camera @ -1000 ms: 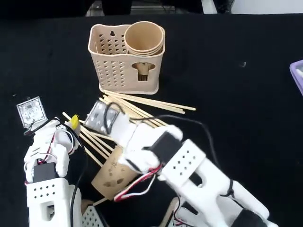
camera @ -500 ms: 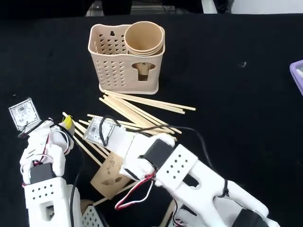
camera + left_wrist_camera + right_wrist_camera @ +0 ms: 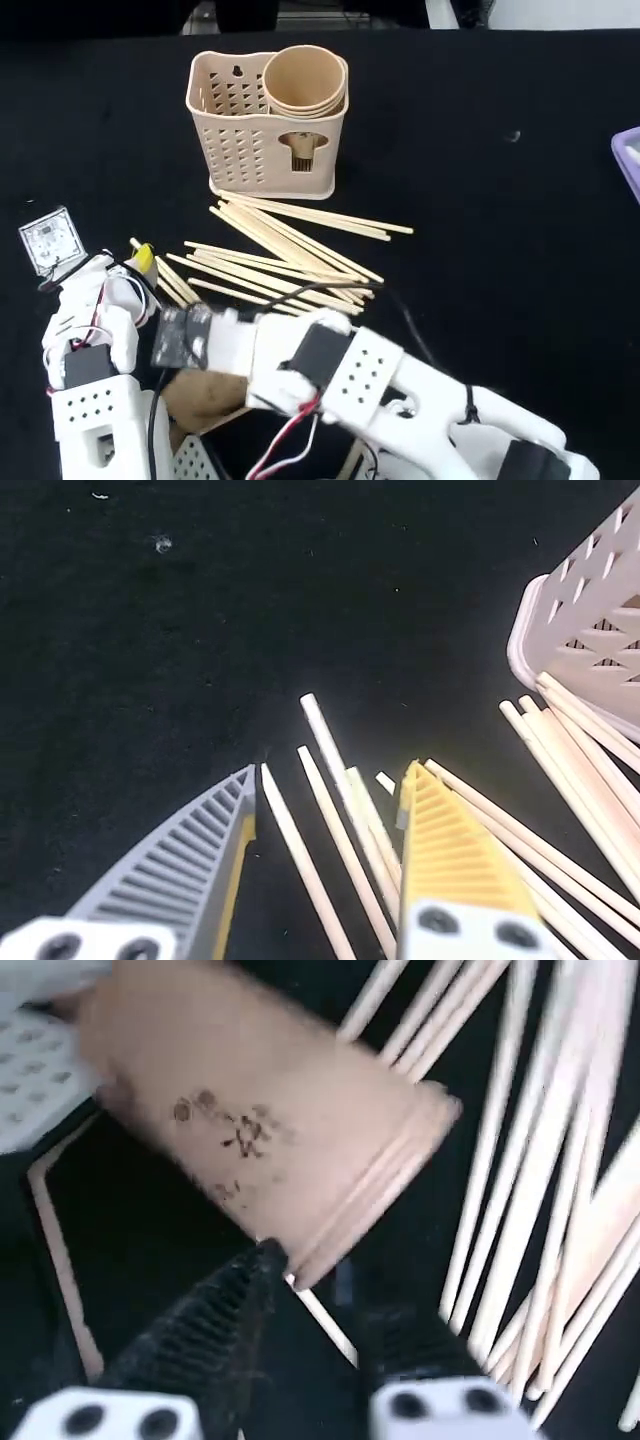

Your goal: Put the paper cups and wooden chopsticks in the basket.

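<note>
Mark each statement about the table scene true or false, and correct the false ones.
1. Stacked paper cups sit in the basket. True.
2. Every chopstick is in the basket. False: the chopsticks lie on the table in front of it.
3. The left gripper is open over chopstick ends. True.
4. The loose cup by the right gripper stands upright. False: it lies on its side.
</note>
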### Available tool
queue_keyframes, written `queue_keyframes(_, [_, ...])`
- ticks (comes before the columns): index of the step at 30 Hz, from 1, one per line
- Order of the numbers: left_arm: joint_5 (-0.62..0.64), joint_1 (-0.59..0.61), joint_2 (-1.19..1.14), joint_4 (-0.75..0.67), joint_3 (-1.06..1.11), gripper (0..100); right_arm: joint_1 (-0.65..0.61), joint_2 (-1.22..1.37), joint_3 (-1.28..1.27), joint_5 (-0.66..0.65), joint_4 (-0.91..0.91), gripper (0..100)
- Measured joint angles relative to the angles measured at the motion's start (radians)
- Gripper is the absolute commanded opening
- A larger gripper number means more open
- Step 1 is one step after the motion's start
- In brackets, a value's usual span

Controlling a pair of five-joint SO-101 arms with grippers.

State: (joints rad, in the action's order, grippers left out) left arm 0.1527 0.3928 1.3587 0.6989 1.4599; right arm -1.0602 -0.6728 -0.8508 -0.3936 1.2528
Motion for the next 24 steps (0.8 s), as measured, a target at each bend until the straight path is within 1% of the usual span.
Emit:
queue_keyframes(3, [0.0,0.0,0.0,0.0,0.0,23,-0.014,0.0,0.012,-0.011,0.025,1.1])
queue_keyframes(8, [0.0,0.0,0.0,0.0,0.0,23,-0.014,-0.055,0.155,-0.028,0.166,1.1])
queue_keyframes(10, [0.0,0.0,0.0,0.0,0.0,23,0.015,-0.083,0.229,-0.069,0.235,1.1])
queue_keyframes(12, [0.0,0.0,0.0,0.0,0.0,23,0.075,-0.109,0.31,-0.104,0.304,1.1])
queue_keyframes(15, [0.0,0.0,0.0,0.0,0.0,23,0.203,-0.127,0.427,-0.181,0.41,1.1])
queue_keyframes(18, [0.0,0.0,0.0,0.0,0.0,23,0.367,-0.127,0.491,-0.262,0.477,1.1])
queue_keyframes(21, [0.0,0.0,0.0,0.0,0.0,23,0.589,-0.091,0.496,-0.299,0.477,1.1])
queue_keyframes(24, [0.0,0.0,0.0,0.0,0.0,23,0.829,0.015,0.494,-0.307,0.47,1.1])
